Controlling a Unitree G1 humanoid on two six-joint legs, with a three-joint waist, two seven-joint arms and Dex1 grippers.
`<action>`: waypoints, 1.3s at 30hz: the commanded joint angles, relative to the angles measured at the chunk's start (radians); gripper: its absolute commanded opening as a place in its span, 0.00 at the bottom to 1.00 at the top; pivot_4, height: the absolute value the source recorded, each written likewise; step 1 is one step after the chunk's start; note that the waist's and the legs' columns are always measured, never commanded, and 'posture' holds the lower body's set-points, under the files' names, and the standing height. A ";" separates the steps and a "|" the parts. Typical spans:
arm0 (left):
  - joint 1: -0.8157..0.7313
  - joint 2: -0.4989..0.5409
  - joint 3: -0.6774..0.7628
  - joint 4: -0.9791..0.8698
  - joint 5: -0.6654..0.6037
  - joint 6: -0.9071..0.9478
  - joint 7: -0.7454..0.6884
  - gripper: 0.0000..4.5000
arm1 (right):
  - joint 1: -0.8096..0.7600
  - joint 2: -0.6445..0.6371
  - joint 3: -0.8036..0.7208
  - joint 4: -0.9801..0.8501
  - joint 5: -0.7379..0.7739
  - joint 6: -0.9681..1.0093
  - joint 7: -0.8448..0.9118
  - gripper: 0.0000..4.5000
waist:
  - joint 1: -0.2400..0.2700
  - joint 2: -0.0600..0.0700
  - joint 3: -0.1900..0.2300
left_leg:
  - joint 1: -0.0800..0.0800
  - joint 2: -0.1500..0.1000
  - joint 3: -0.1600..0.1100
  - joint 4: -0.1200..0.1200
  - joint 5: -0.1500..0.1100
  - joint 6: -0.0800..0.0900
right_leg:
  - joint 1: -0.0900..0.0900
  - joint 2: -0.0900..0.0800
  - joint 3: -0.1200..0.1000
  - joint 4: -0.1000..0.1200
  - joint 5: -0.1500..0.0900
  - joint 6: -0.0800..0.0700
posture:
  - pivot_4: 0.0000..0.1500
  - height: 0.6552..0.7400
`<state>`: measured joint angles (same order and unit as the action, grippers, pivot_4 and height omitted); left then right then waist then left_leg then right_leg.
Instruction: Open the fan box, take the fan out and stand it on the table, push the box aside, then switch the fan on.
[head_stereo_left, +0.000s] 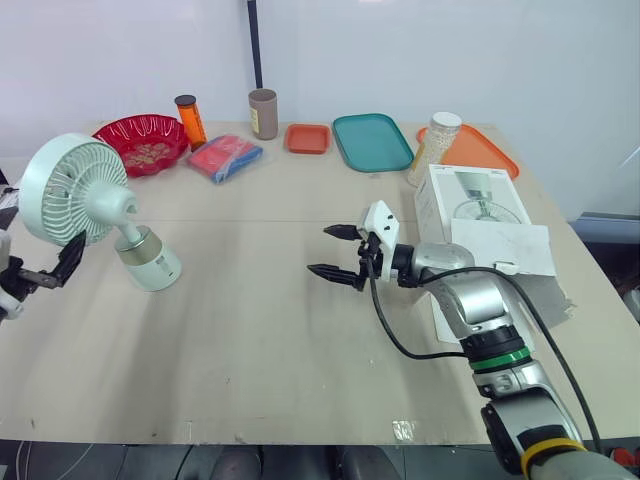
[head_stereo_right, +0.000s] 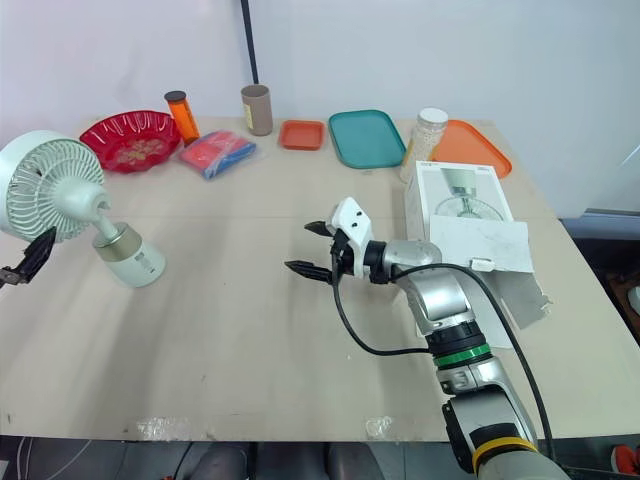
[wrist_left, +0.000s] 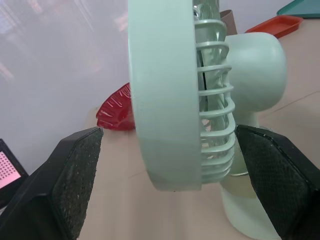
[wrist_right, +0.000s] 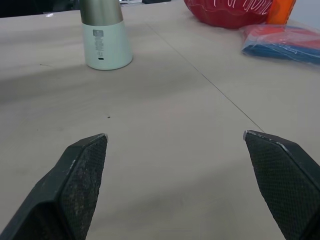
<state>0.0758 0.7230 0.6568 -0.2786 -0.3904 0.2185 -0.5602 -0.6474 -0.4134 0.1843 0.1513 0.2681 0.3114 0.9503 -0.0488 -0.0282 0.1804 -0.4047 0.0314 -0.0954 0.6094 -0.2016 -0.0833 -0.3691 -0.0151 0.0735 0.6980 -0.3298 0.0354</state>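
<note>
Both head views look forward and down from above the near edge of the counter (head_stereo_left: 250, 350), taking in its whole top up to the back wall (head_stereo_left: 450, 50). The left wrist view sits very close to the fan (wrist_left: 165, 95), facing its head edge-on. The right wrist view looks low across the counter, from farther off, at the same fan's base.

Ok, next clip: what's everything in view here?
fan: 1, pale green, standing, table's left
fan box: 1, white, table's right
bowl: 1, red, back left
bottle: 1, orange, beside bowl
cup: 1, tan, back centre
packet: 1, red-blue, near bottle
small tray: 1, orange, back centre
teal tray: 1, teal, back
orange tray: 1, orange, back right
jar: 1, white contents, behind box
table: 1, beige
left gripper: black, open, by fan
right gripper: black, open, mid-table
</note>
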 joint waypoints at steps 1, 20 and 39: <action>-0.026 0.025 0.005 0.013 0.012 -0.032 -0.009 1.00 | -0.001 -0.011 -0.031 -0.047 0.002 0.000 -0.011 0.99 | 0.000 0.000 0.000 | 0.000 0.000 0.000 0.000 0.000 0.000 | 0.000 0.000 0.000 0.000 0.000 0.000 | 1.00 1.00; -0.065 -0.022 0.007 -0.012 -0.091 0.059 0.012 0.44 | 0.014 -0.022 -0.024 -0.064 0.001 0.012 -0.026 1.00 | 0.000 0.000 0.000 | 0.000 0.000 0.000 0.000 0.000 0.000 | 0.000 0.000 0.000 0.000 0.000 0.000 | 1.00 1.00; -0.236 -0.035 -0.044 -0.205 -0.320 0.274 0.163 0.44 | -0.057 0.028 -0.031 -0.074 0.018 0.078 -0.082 1.00 | 0.001 -0.003 0.001 | -0.002 0.000 -0.002 0.001 0.000 -0.001 | -0.001 0.000 -0.002 0.000 0.000 0.000 | 1.00 1.00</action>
<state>-0.1031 0.6576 0.6192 -0.3800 -0.6850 0.5131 -0.4136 -0.6496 -0.4005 0.1842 0.1237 0.2694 0.3705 0.8889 -0.0482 -0.0317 0.1816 -0.4076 0.0313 -0.0977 0.6109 -0.2006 -0.0849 -0.3701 -0.0153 0.0715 0.6983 -0.3293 0.0352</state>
